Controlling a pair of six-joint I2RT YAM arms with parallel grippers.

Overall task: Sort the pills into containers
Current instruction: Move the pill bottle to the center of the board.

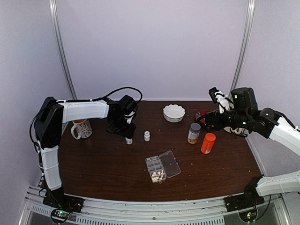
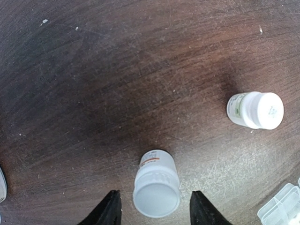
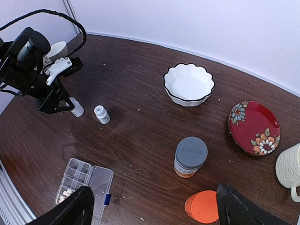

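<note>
1. Containers, left to right. A small white plastic bottle with a cap [image 2: 156, 190] stands upright on the dark brown wooden worktop [image 1: 103, 168]; its contents cannot be determined. A second small white bottle with a cap [image 2: 256, 109] stands near it, to its right. The flat clear plastic organiser box [image 1: 154, 169] lies near the front centre, its hinged lid [image 1: 169, 164] folded open to the right. Only the cells at its near end hold pills; the other cells appear bare.

2. The cream-white pills [image 1: 158, 176] show as one pale cluster of tiny pellets.

3. The left end effector [image 2: 156, 211] is spread, its black fingers [image 2: 108, 211] flanking the left bottle without contact. The right end effector [image 3: 154, 206] is spread wide, holds nothing and hangs above the right side of the worktop.
</note>
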